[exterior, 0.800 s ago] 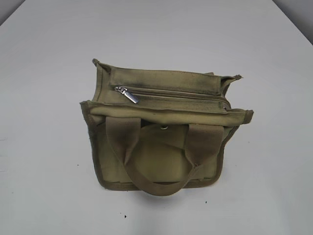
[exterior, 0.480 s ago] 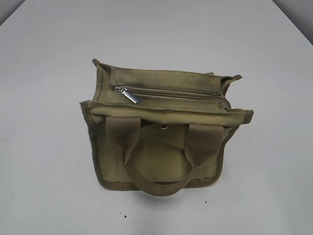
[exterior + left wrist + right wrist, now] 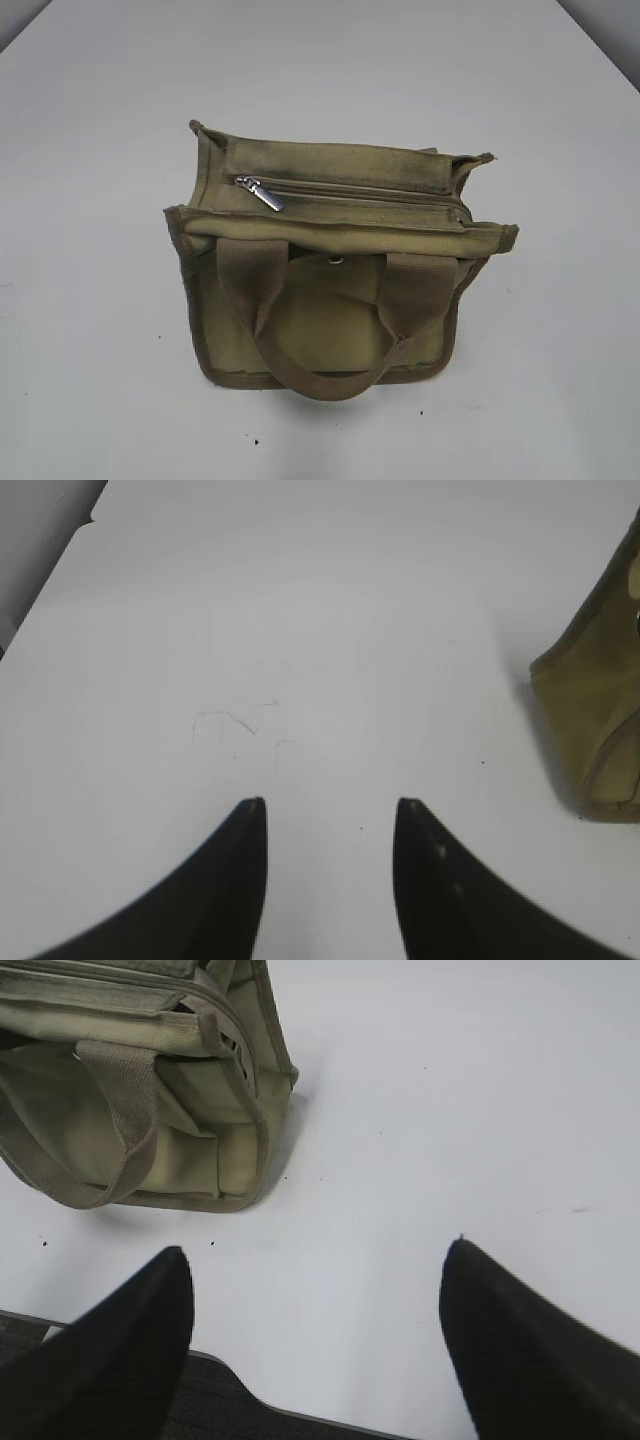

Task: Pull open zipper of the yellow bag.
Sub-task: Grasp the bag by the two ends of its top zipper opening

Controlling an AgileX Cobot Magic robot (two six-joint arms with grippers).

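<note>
The yellow bag [image 3: 330,260] stands in the middle of the white table, its khaki handle loop [image 3: 320,375] hanging toward the camera. Its zipper [image 3: 360,192] runs along the top, closed, with the silver pull tab [image 3: 262,194] at the left end. Neither gripper shows in the exterior view. In the left wrist view my left gripper [image 3: 328,805] is open over bare table, with a corner of the bag [image 3: 595,710] far off at the right edge. My right gripper [image 3: 318,1250] is wide open and empty near the table's front edge, the bag [image 3: 140,1090] up at the left.
The white table [image 3: 560,330] spreads around the bag on every side. A dark mat [image 3: 210,1410] lies below the table's near edge in the right wrist view. The table's left edge [image 3: 60,565] shows at the top left of the left wrist view.
</note>
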